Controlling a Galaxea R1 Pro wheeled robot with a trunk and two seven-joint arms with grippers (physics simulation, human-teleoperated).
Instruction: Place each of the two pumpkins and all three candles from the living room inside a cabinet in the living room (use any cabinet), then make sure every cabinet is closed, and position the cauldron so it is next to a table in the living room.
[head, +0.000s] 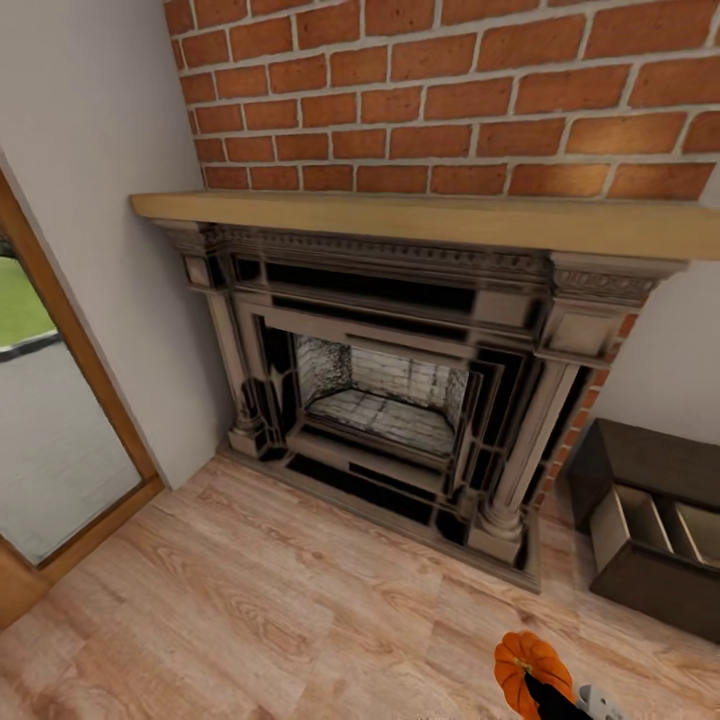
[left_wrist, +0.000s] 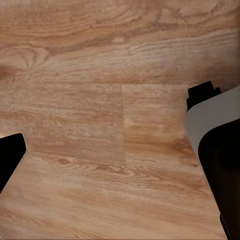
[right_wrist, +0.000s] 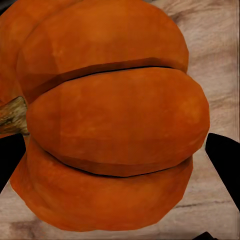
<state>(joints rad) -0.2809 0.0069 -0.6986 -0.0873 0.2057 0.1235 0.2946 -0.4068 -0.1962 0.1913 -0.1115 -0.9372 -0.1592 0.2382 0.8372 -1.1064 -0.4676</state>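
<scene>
Right end effector (right_wrist: 117, 150) gripping pumpkin (right_wrist: 110, 115), no writing

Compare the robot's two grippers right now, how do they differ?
The right gripper has its dark fingers on either side of a bright orange ribbed pumpkin, carried above the floor; the left gripper is open with nothing between its fingers. The right one faces pumpkin, the left bare light wooden floor. Both have dark fingertips.

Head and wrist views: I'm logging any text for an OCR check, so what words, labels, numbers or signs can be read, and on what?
None: no readable text on the brick wall, mantel, fireplace, cabinet, pumpkin or floor.
</scene>
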